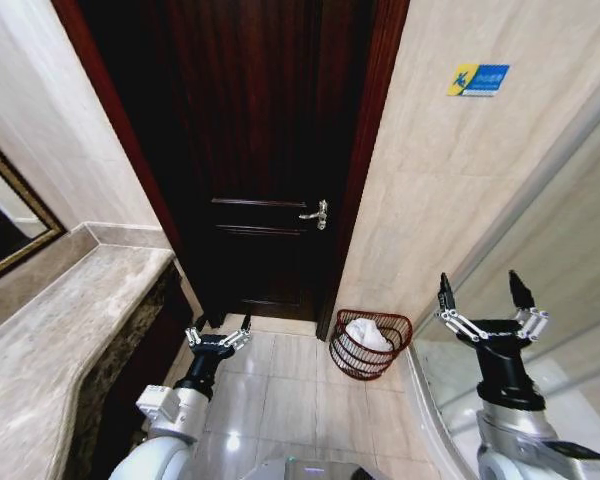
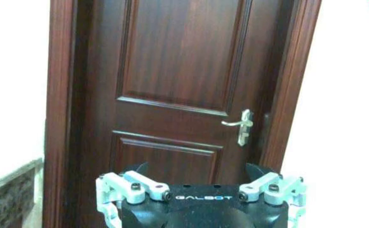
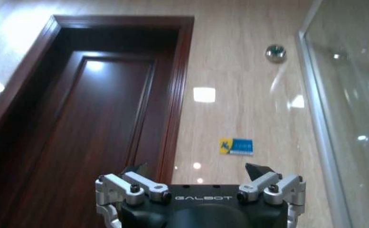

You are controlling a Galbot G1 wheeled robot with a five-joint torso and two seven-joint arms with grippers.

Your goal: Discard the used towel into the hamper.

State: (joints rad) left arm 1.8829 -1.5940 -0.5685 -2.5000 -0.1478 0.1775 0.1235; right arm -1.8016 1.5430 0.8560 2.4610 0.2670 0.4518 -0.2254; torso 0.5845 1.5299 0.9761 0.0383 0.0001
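hamper (image 1: 370, 344) w/ towel (image 1: 366, 333) btwn tools | L tool (image 1: 219, 334) open | R tool (image 1: 485, 293) open

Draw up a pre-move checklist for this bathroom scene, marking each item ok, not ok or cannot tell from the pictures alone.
1. Towel in the hamper: ok; a white towel lies inside it.
2. Hamper upright on the tiled floor, between the door frame and the glass shower screen: ok.
3. Left hand empty: ok; fingers open, low in front of the dark wooden door.
4. Right hand empty: ok; fingers spread wide, raised beside the shower screen.
5. Door shut: ok; the handle is level.
6. Towel fully below the rim: cannot tell.
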